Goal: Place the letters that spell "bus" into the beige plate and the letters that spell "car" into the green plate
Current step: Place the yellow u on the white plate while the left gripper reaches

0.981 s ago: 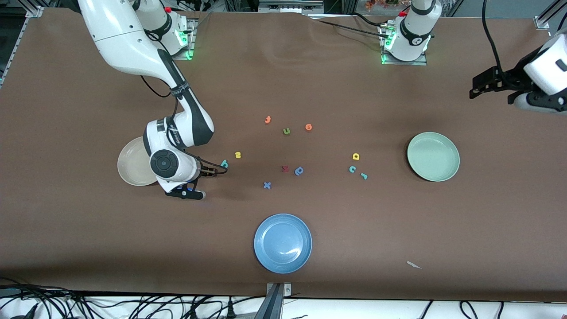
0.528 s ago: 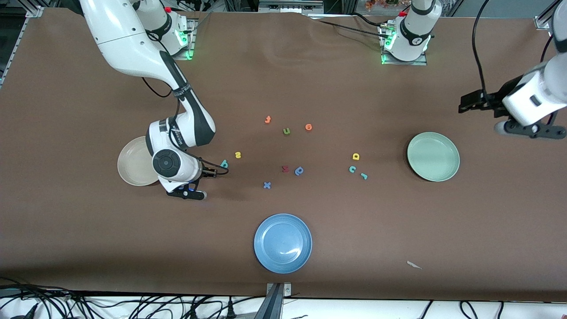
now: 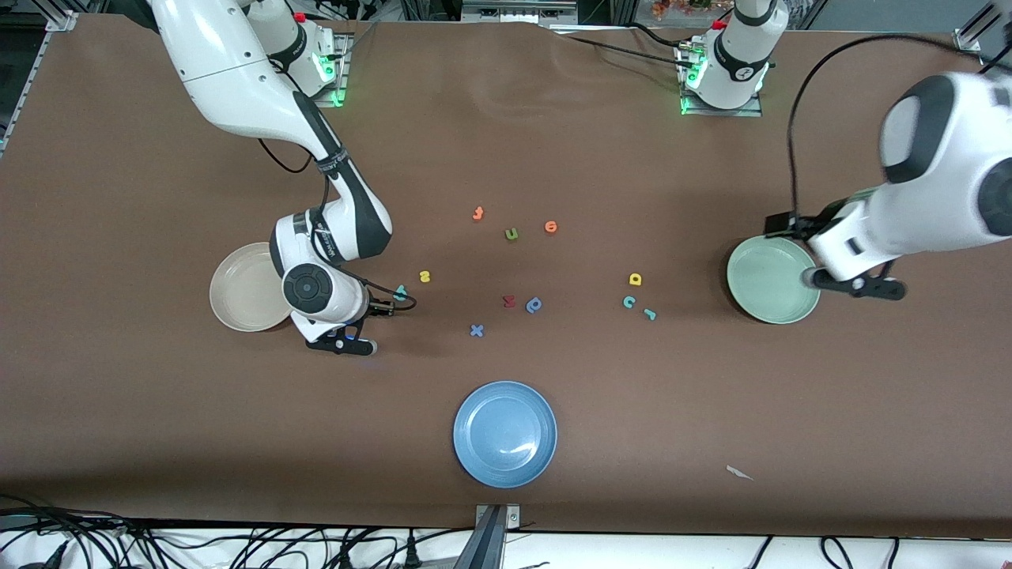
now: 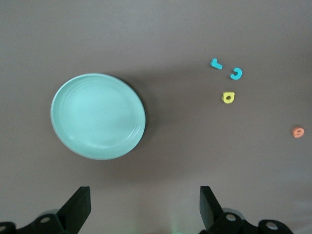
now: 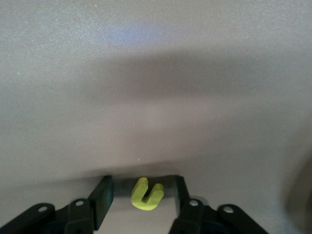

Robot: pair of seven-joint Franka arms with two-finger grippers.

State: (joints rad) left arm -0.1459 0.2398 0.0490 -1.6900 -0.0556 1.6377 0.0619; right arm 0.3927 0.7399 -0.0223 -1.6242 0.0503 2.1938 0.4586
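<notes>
- where is the yellow u (image 5: 146, 196)?
- on the brown table (image 3: 158, 158), near the beige plate (image 3: 237, 288). my right gripper (image 5: 141, 187) has its fingers on both sides of it, a little apart, not pressing.
- and the left gripper (image 4: 144, 195)?
- wide open, holding nothing, up in the air by the green plate (image 3: 771, 280).

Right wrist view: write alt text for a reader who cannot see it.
A small yellow "u" lies on the brown table between the right gripper's two black fingers, which stand apart on either side of it.
</notes>
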